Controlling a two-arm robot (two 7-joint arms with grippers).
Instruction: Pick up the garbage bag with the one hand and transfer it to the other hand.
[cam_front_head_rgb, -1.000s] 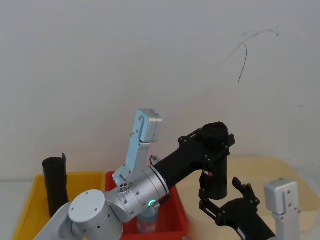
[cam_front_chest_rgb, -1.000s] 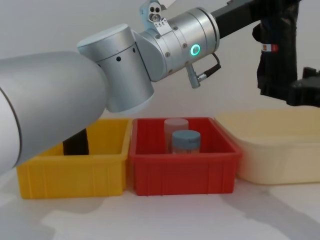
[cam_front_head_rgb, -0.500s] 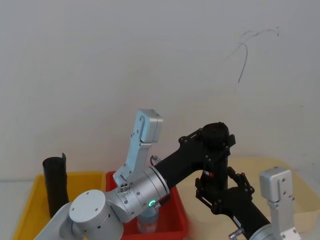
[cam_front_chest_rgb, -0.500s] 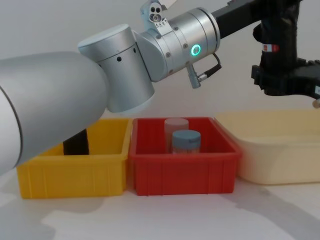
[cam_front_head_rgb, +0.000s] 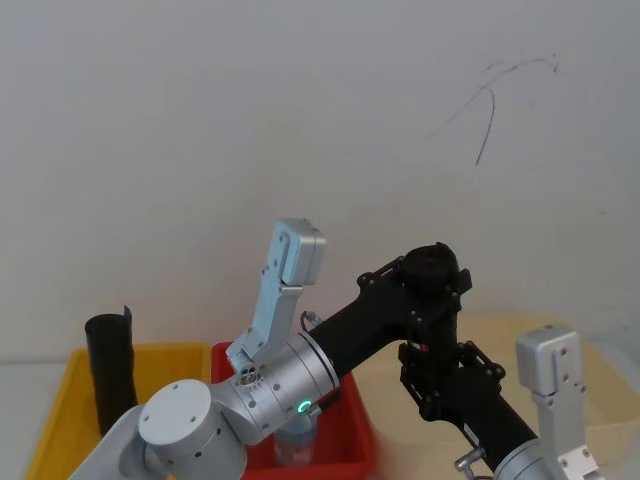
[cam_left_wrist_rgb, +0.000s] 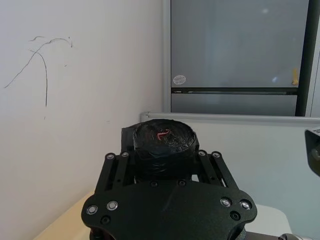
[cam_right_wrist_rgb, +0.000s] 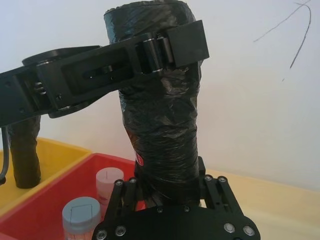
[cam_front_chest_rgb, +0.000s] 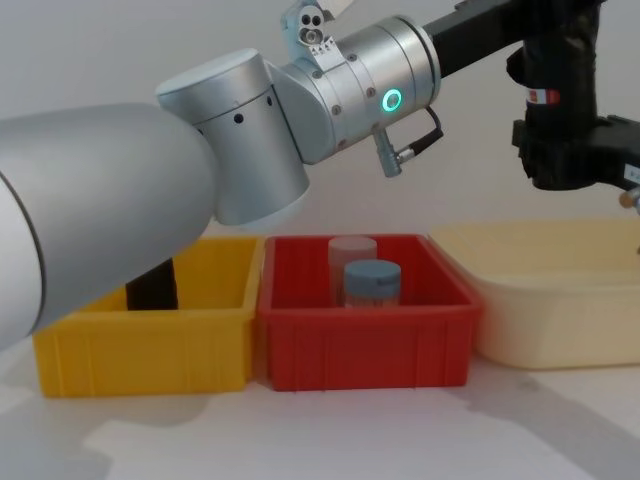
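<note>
The garbage bag (cam_front_head_rgb: 430, 318), a black plastic roll with a small red-and-white label (cam_front_chest_rgb: 543, 97), hangs upright in the air above the cream tub. My left gripper (cam_front_head_rgb: 432, 272) reaches in from the left and is shut on the roll's upper end (cam_left_wrist_rgb: 164, 140). My right gripper (cam_front_head_rgb: 450, 385) comes up from below, and its fingers (cam_right_wrist_rgb: 125, 192) press against both sides of the roll's lower end (cam_right_wrist_rgb: 165, 170). In the chest view the right gripper (cam_front_chest_rgb: 575, 160) sits just under the label.
A yellow bin (cam_front_chest_rgb: 140, 345) at the left holds a crinkled black roll (cam_front_head_rgb: 110, 365). The red bin (cam_front_chest_rgb: 365, 350) in the middle holds two lidded jars (cam_front_chest_rgb: 372, 283). A cream tub (cam_front_chest_rgb: 560, 320) stands at the right, below the held roll.
My right gripper rose from below the roll and closed in around its lower end. The left gripper and the roll stayed in place.
</note>
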